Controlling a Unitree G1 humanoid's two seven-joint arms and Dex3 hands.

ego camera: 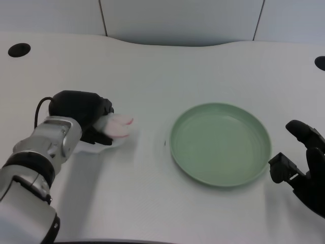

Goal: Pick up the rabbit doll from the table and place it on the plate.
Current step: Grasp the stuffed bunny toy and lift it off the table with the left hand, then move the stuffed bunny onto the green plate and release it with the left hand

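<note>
Now the left hand (pixel 84 116) covers the rabbit doll (pixel 118 125), ears protruding rightward.

place: lab or test bench | evidence: bare white table (pixel 152 66) with cable holes (pixel 19 50), plain grey wall panels (pixel 177 20)

Most of the rabbit doll (pixel 118 125) is hidden under the left hand (pixel 84 116); only its pale pink-tipped ears and a bit of white show past the black fingers, so its body and face cannot be made out. Whether the fingers close around the doll or merely lie over it cannot be told. The left forearm (pixel 35 173) runs out of the picture at the lower left corner. The right hand (pixel 302 165) is cut by the right edge. A dark hole (pixel 320 62) in the surface (pixel 152 76) is half lost at that same edge
</note>
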